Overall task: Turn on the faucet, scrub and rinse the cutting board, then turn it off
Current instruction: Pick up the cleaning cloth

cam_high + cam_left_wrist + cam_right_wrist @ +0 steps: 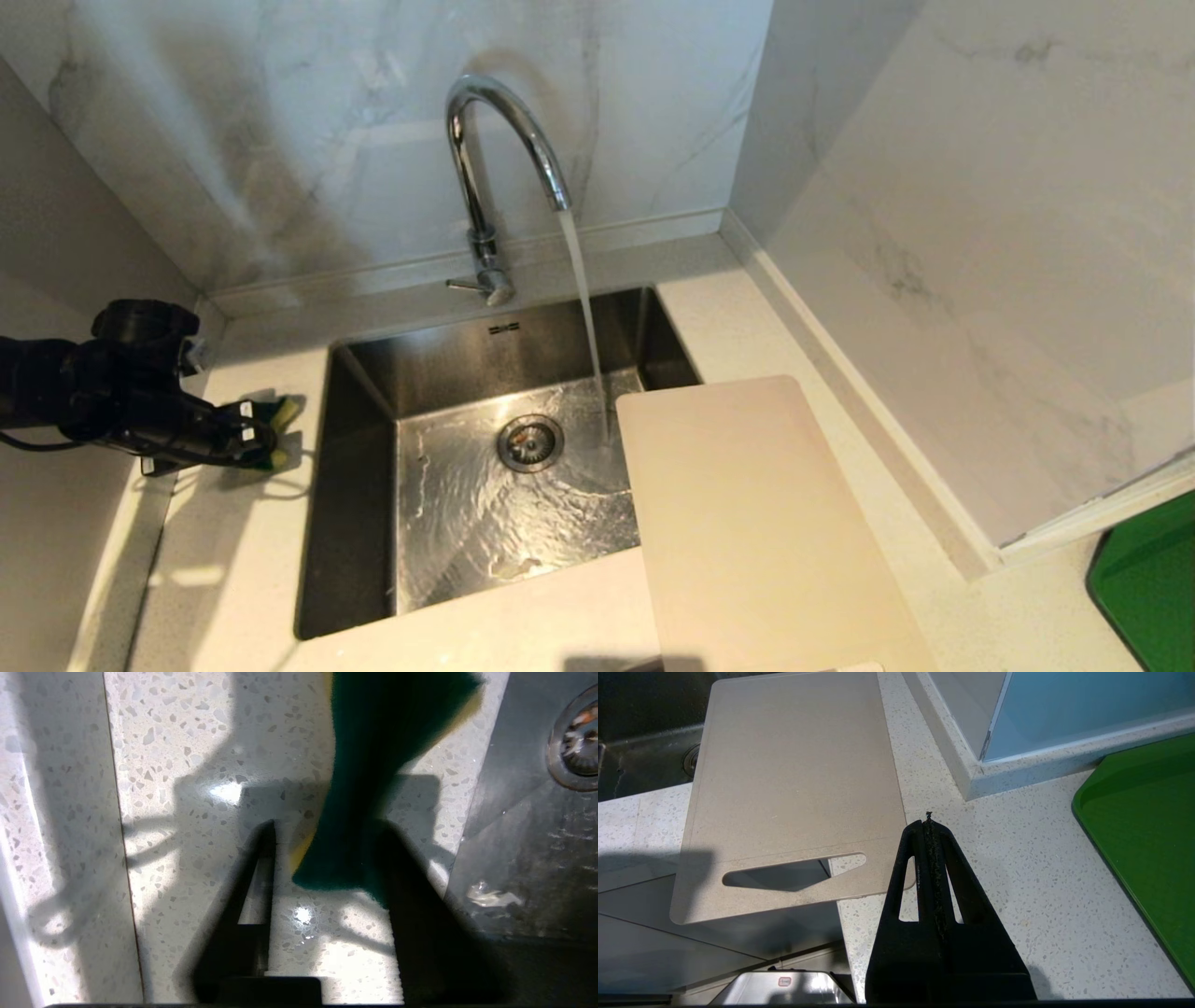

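Water runs from the chrome faucet (485,159) into the steel sink (355,485); its thin lever (462,285) points left. The cream cutting board (747,523) lies flat on the counter to the right of the basin, with its far left corner over the sink. Its slotted handle end (794,872) overhangs the counter's front edge. On the counter to the left of the sink, my left gripper (257,434) is shut on a green and yellow sponge (373,742), squeezing it narrow between the fingers. My right gripper (928,821) hangs shut and empty above the counter beside the board's handle end.
Marble walls close in behind and to the right, with a raised ledge (868,411) along the right wall. A green tray (1148,588) sits at the far right. The sink drain (529,441) is wet from the stream.
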